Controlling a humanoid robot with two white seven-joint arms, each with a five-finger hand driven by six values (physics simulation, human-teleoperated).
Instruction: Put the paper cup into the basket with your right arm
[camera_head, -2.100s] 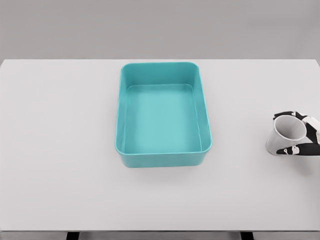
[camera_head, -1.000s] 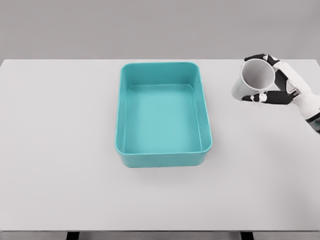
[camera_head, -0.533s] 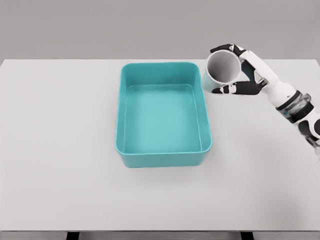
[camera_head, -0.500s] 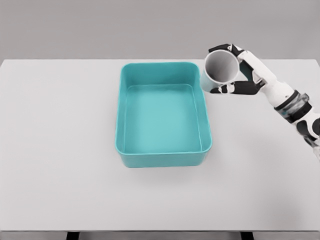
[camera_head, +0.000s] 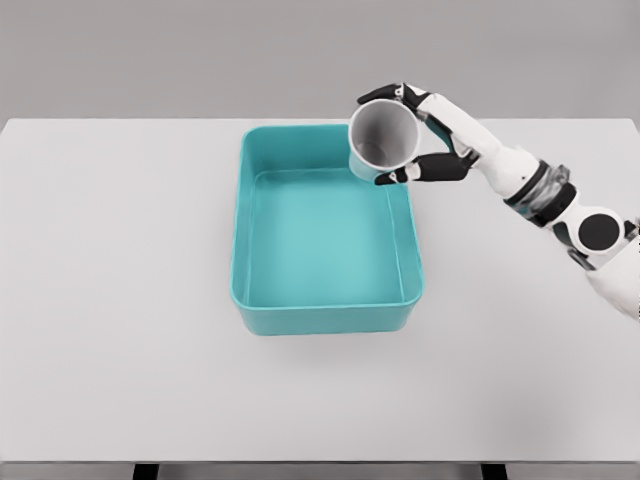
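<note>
A white paper cup (camera_head: 380, 139) is held in the air by my right hand (camera_head: 418, 135), whose fingers wrap its wall. The cup is tilted, with its open mouth facing me, and hangs over the far right corner of the teal basket (camera_head: 240, 250). The basket is a rectangular tub that stands in the middle of the table and holds nothing. My right arm (camera_head: 545, 200) reaches in from the right edge. The left arm is out of view.
The white table (camera_head: 110, 330) spreads wide on both sides of the basket, and its front edge runs along the bottom of the view. A grey wall stands behind the table.
My right hand has carried the cup up off the table at the right and leftward, from beside the basket's far right corner to above it.
</note>
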